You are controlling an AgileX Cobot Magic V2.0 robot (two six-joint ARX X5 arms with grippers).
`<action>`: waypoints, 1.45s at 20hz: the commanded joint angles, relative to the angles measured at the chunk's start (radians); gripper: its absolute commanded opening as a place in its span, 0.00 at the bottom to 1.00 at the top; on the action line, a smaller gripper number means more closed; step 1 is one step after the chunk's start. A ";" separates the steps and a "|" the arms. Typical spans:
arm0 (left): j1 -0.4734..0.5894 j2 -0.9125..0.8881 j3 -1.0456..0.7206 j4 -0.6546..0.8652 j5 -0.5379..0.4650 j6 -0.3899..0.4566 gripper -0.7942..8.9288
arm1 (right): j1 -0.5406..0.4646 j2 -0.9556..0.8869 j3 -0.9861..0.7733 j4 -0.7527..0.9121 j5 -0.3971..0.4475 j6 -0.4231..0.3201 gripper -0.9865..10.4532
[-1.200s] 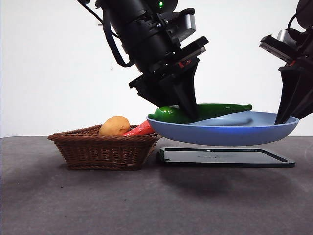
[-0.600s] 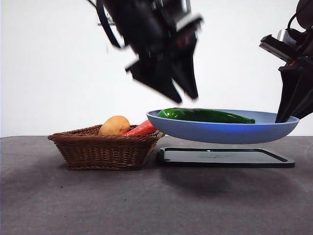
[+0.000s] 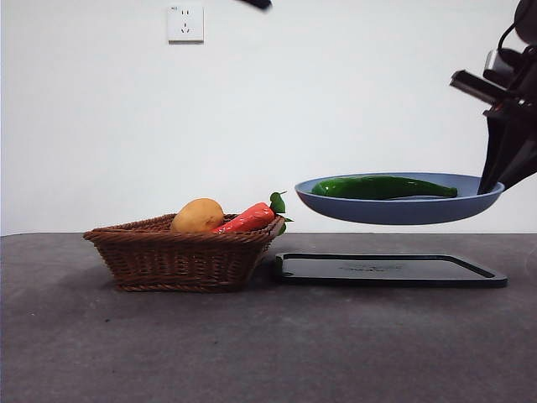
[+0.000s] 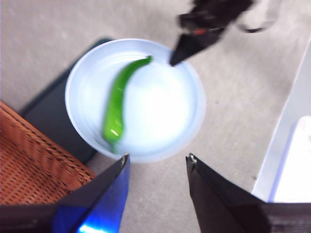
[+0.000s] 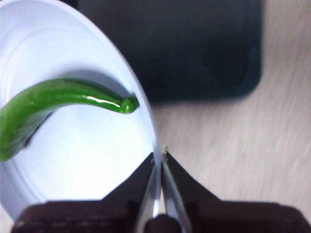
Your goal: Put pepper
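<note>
The long glossy green pepper (image 3: 382, 187) lies loose in a light-blue plate (image 3: 403, 211) that hangs in the air above a black tray (image 3: 386, 269). My right gripper (image 3: 493, 183) is shut on the plate's right rim; in the right wrist view its jaws (image 5: 159, 156) pinch the rim, with the pepper (image 5: 58, 99) just beyond. My left gripper (image 4: 158, 162) is open and empty, high above the plate (image 4: 160, 111) and the pepper (image 4: 118, 104). In the front view only its black tip (image 3: 256, 3) shows at the top edge.
A brown wicker basket (image 3: 180, 256) stands left of the tray, holding a yellow potato (image 3: 197, 216) and a red-orange carrot (image 3: 247, 218) with green leaves. The basket (image 4: 29, 170) also shows in the left wrist view. A wall socket (image 3: 185, 23) is on the back wall.
The left gripper let go of the pepper, which now lies flat in the plate, and rose out of the front view. The plate moved up and to the right.
</note>
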 commanded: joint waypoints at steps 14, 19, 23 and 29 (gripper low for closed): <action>-0.005 -0.107 0.016 -0.026 -0.002 -0.026 0.30 | -0.038 0.481 0.338 0.067 -0.005 0.008 0.09; -0.005 -0.107 0.016 -0.027 -0.002 -0.030 0.30 | -0.037 0.505 0.338 0.064 -0.005 -0.007 0.11; -0.005 -0.107 0.016 -0.027 -0.002 -0.030 0.30 | -0.038 0.495 0.338 0.062 -0.005 -0.007 0.25; -0.005 -0.107 0.016 -0.029 -0.003 -0.029 0.30 | -0.050 0.293 0.338 0.004 -0.005 -0.031 0.25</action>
